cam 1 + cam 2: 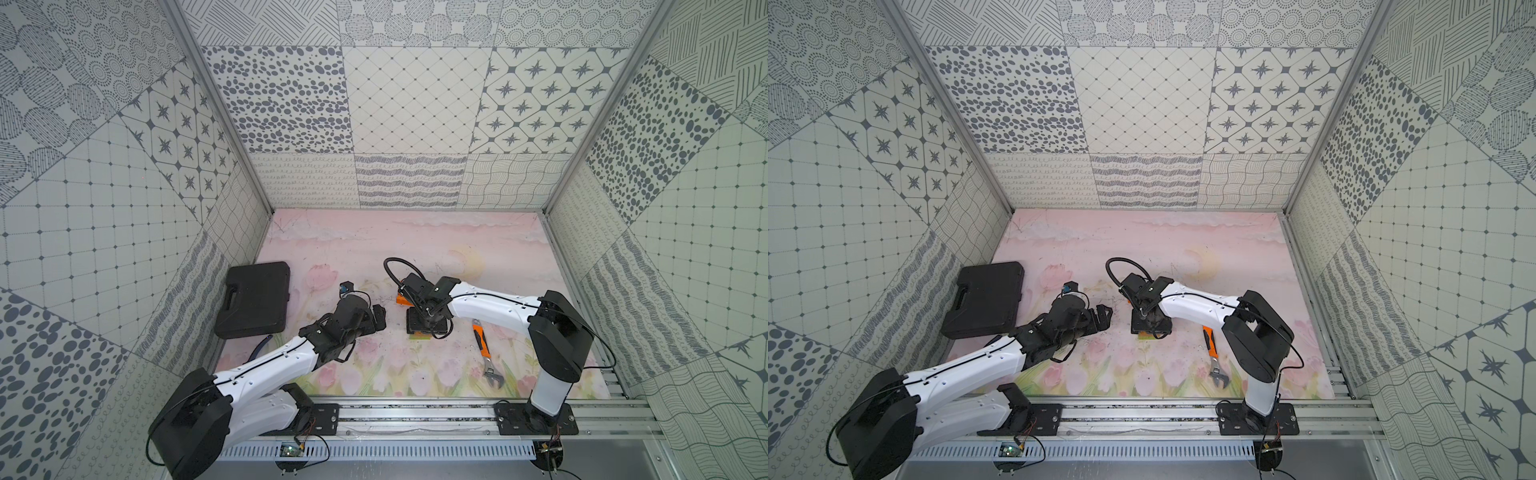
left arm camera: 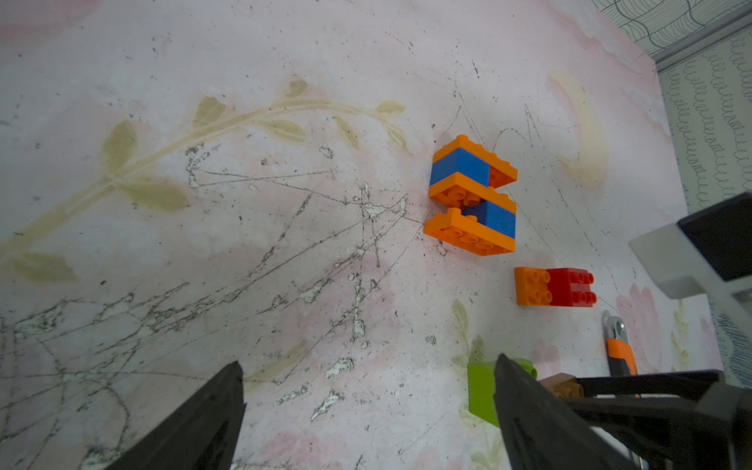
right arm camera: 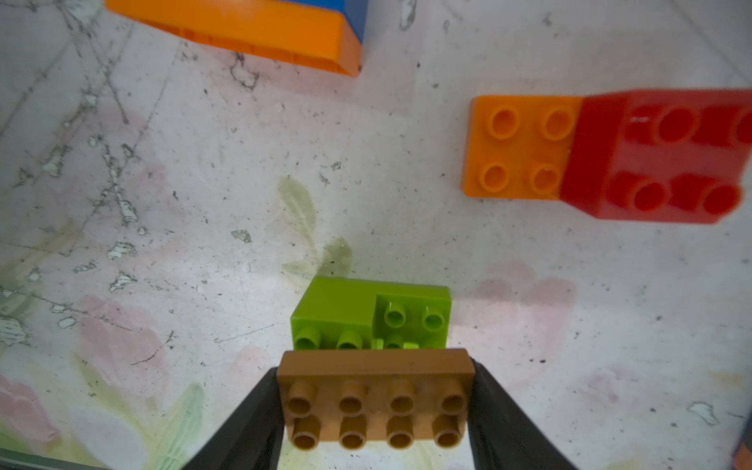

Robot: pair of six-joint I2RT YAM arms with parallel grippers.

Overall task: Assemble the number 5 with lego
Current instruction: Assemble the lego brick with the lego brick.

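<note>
In the right wrist view the right gripper (image 3: 376, 407) is clenched on a brown plate (image 3: 376, 401) of 8 studs, its 2 fingers (image 3: 240, 415) pressing the plate's short ends, studs facing the camera. Just beyond the plate's far edge sits the lime green pair (image 3: 370, 315), 2 small bricks side by side on the mat (image 3: 203, 183), a little lower than the held plate. To do this step well, I judge the plate should stay level and come down squarely if it is meant to join the green pair, with studs lined up before any pressing, since a skewed push would shove the loose bricks across the mat. Farther out lies the orange and red pair (image 3: 602, 156), an orange square brick joined to a taller red one. Farthest is the orange and blue assembly (image 2: 472, 195), 3 orange plates with 2 blue bricks staggered between them, already reading as a 5 lying on its side. The left gripper (image 2: 368, 401) is released, jaws wide, holding nothing near the green pair. In a top view a wrench (image 1: 486, 351) and a black case (image 1: 254, 299) lie well apart from the work.
</note>
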